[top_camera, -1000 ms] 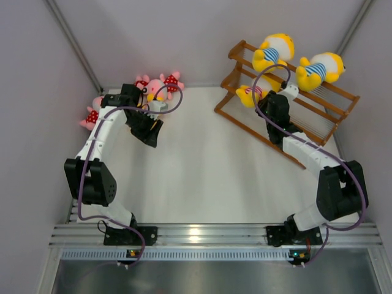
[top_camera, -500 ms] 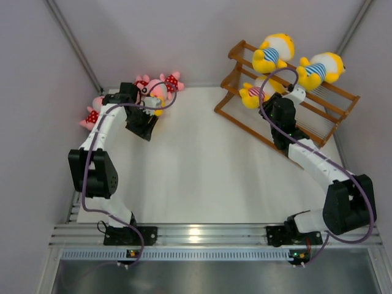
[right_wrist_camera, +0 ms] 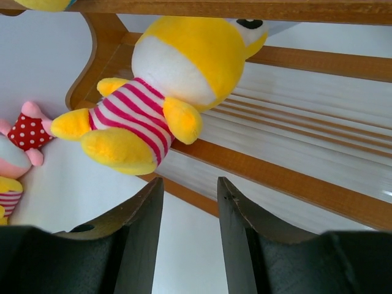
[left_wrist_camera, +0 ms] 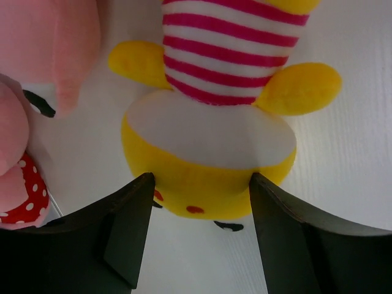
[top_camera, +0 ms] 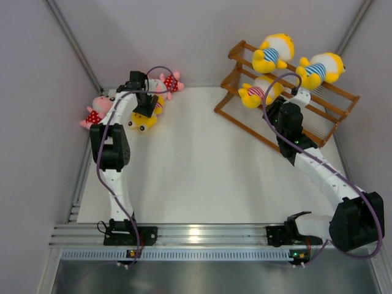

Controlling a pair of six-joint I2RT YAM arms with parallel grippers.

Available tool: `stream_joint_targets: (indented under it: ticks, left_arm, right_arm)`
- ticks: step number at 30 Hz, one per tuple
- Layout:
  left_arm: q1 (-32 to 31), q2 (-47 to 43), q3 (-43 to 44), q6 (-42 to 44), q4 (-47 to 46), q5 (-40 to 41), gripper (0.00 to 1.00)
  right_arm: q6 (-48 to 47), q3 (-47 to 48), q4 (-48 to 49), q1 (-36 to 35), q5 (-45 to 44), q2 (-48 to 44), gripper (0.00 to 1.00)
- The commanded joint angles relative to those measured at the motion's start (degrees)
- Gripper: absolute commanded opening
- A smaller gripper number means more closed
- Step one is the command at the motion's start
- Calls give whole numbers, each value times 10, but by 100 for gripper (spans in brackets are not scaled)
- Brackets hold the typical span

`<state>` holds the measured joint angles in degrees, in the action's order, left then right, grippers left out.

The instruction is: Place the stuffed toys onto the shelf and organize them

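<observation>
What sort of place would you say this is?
Probably a robot lab test cell: plain grey walls box in a white table, and an aluminium mounting rail runs along its near edge.

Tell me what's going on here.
Plush toys are being put on a shelf. The left gripper is open around the head of a yellow toy on the table, beside a pink toy. The right gripper is open, holding nothing, facing another yellow toy lying lower on the shelf. Two more yellow toys sit along its top.
</observation>
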<state>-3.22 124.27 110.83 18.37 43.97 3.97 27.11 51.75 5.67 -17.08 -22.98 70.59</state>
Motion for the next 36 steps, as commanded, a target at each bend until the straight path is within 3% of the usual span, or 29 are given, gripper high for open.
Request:
stream_joint_targets:
  ticks: [1, 3, 4, 5, 7, 12, 17, 20, 23, 24, 27, 31, 36]
  left_arm:
    - [1, 53, 33, -12, -36, 61, 69]
    - [1, 68, 33, -9, -39, 64, 64]
    - [4, 76, 33, -9, -41, 59, 45]
    - [5, 78, 29, -6, -42, 51, 34]
    - [13, 79, 24, -8, -41, 23, 0]
    - [28, -5, -50, 13, -40, -108, 0]
    - [28, -200, -209, 101, -39, -235, 0]
    - [29, -312, -296, 186, -14, -326, 0]
    - [26, -395, -337, 333, 112, -449, 0]
    - [24, -400, -330, 381, 191, -470, 0]
    - [9, -395, -304, 430, 303, -504, 0]
    - [-34, -420, -280, 504, 416, -520, 0]
    - [-79, -446, -262, 485, 425, -518, 0]
  right_arm:
    - [-17, 0, 2, 1, 15, -36, 41]
    - [-21, -2, 0, 0, 22, -49, 43]
    - [-27, -2, 0, 0, 32, -54, 43]
    - [-31, -2, 0, 1, 36, -59, 45]
    - [-49, -2, -4, 0, 60, -75, 47]
    - [-119, 7, -19, 0, 155, -116, 60]
    - [-209, 52, -84, -1, 274, -139, 74]
    - [-250, 97, -141, -1, 381, -135, 82]
    - [-294, 138, -188, -3, 507, -120, 87]
    - [-303, 146, -200, -5, 576, -111, 87]
    - [-328, 168, -224, -9, 699, -89, 87]
    - [-339, 172, -229, -37, 750, -60, 87]
    - [-361, 186, -232, -99, 791, 1, 88]
